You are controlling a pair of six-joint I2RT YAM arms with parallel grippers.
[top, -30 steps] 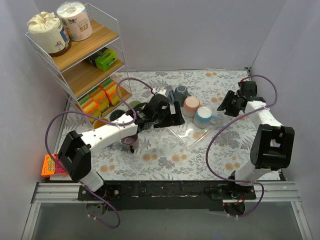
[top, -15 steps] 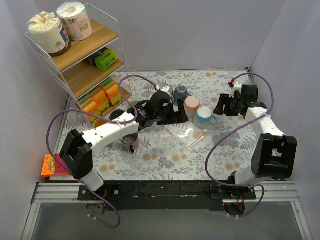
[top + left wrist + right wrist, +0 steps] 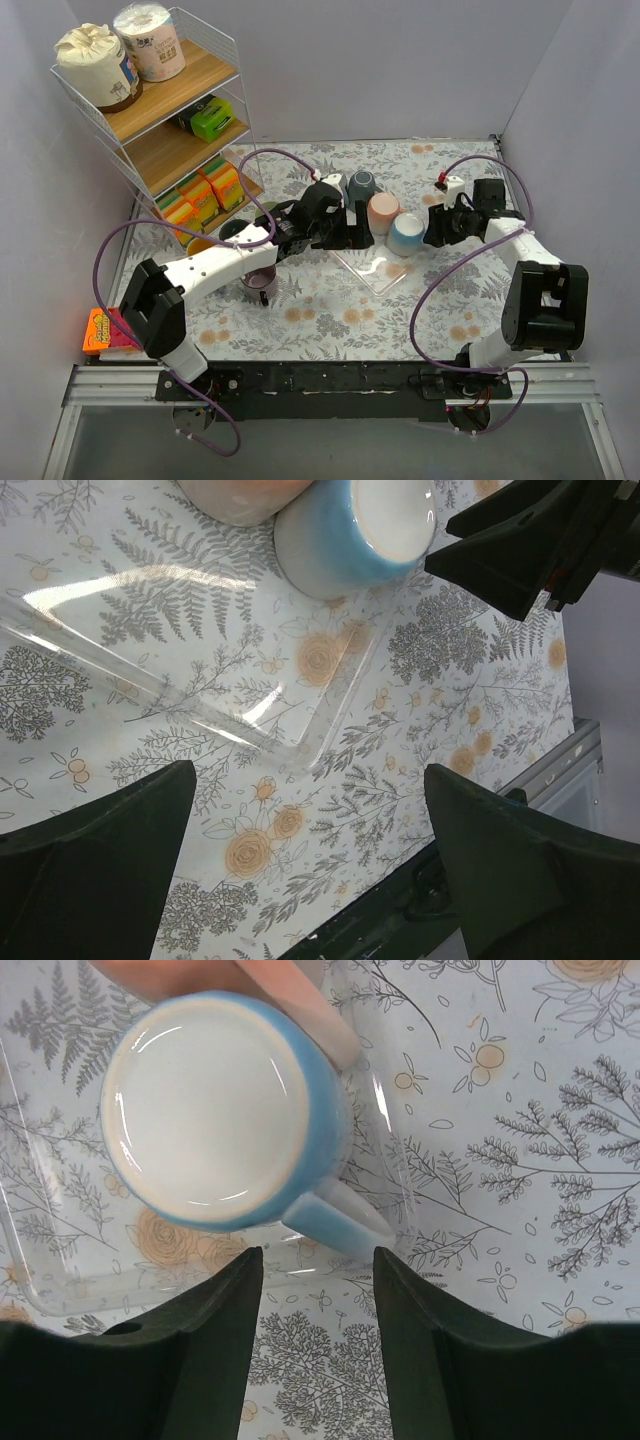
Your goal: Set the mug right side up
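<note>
Bringing the right gripper (image 3: 430,229) in from the far right edge of the table (image 3: 330,320) over the last second, and now parking it just beside the blue mug (image 3: 405,235), on its handle side. Finding that mug base-up on the right corner of the clear tray (image 3: 372,272), touching the pink mug (image 3: 382,212) behind it, with nothing lifted or tipped yet and the turning itself not yet begun. Reading this, as a judgement only, as the approach ending and a grasp coming next, probably on the handle or the wall next to it. Looking down through the right wrist camera onto the mug's pale underside (image 3: 205,1110), with the handle (image 3: 340,1222) pointing out toward the gap between the two dark fingers (image 3: 215,1330). Keeping those fingers spread apart, holding nothing and touching neither handle nor wall. Reaching with the right forearm running leftward across the far right of the table, wrist tipped down over the tray's edge. Holding the left gripper (image 3: 350,232) much where it was, at the far left side of the tray just beside the pink mug. Keeping it spread wide and empty too, its fingers (image 3: 90,860) framing the tray's near corner in the left wrist view. Stretching the left arm diagonally from its base toward the table's middle.
</note>
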